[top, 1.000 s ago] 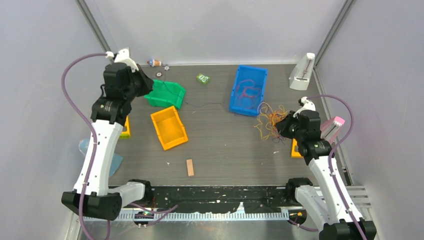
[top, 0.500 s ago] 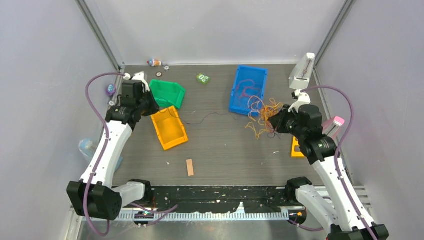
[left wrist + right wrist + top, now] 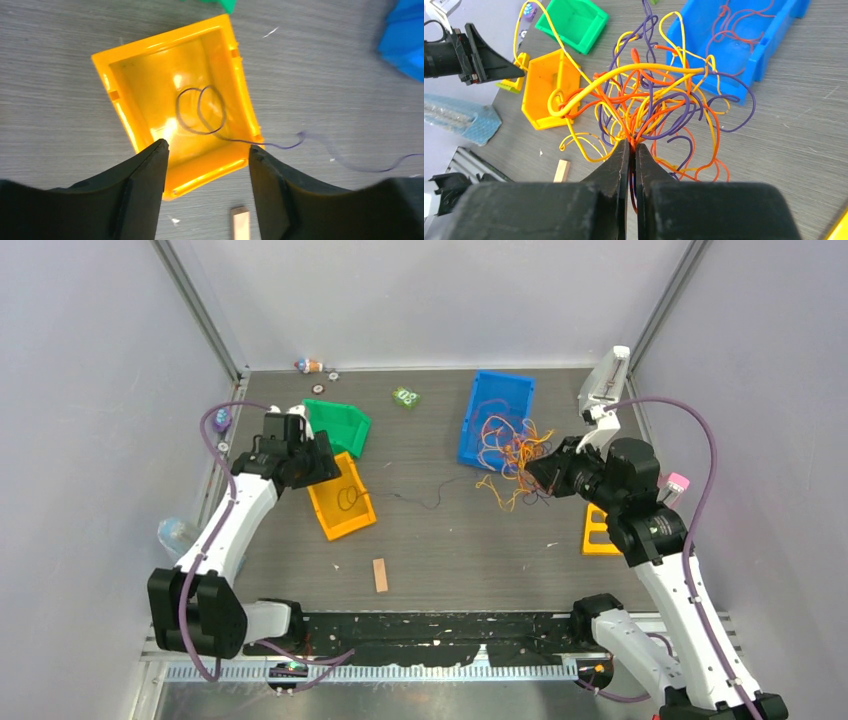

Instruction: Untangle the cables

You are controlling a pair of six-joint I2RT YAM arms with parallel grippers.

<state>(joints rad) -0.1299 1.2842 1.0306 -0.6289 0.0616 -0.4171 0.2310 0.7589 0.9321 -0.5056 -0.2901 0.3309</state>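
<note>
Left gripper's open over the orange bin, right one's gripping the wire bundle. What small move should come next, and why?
Probably lift the left gripper clear of the orange bin and toward the bundle. The dark wire lies coiled inside, free of the open fingers, its tail trailing over the rim, so that strand doesn't look done yet. The right gripper is shut on the bundle.

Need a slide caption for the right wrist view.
Right tool shut on the tangled yellow, orange and purple cables; blue bin behind.
</note>
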